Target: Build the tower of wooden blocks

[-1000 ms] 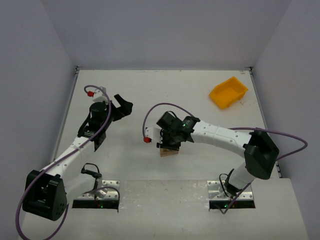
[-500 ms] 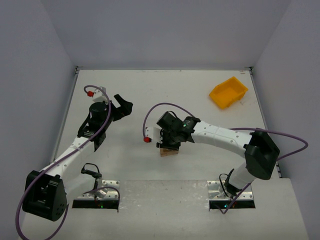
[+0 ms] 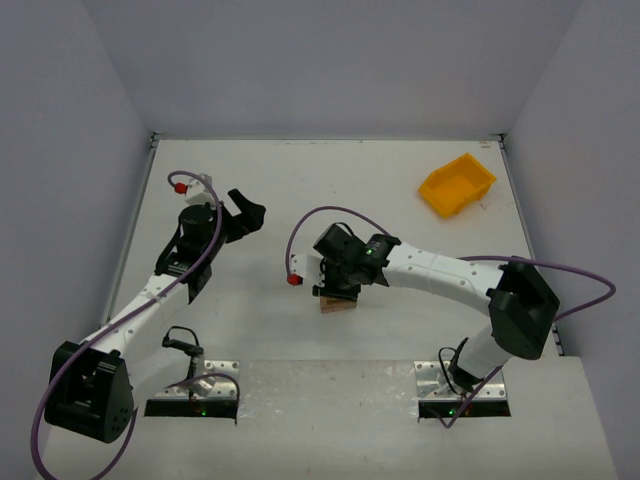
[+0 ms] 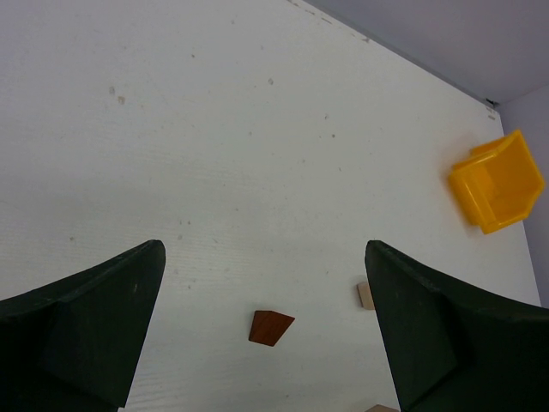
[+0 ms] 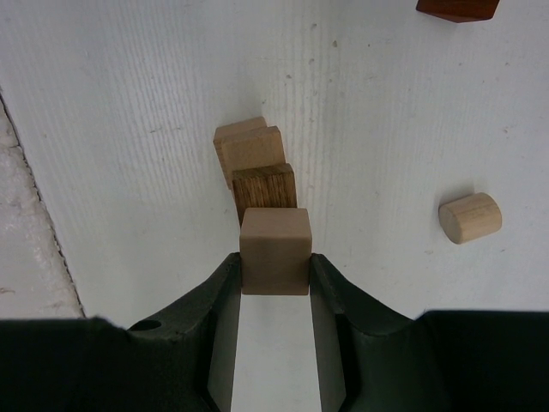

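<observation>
Pale tan cube (image 5: 274,251), dark-grained brown block (image 5: 264,185), reddish-brown block (image 4: 271,327), yellow bin (image 3: 456,184), white table (image 3: 300,190) w/ grey specks.

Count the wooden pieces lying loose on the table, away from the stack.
2. A pale round peg lies right of the stack in the right wrist view; a reddish-brown block lies at that view's top edge. The right gripper holds a cube. Others may be hidden.

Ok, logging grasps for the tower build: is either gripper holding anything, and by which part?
The right gripper holds a pale wooden cube by its two opposite side faces; the left gripper is open and empty.
</observation>
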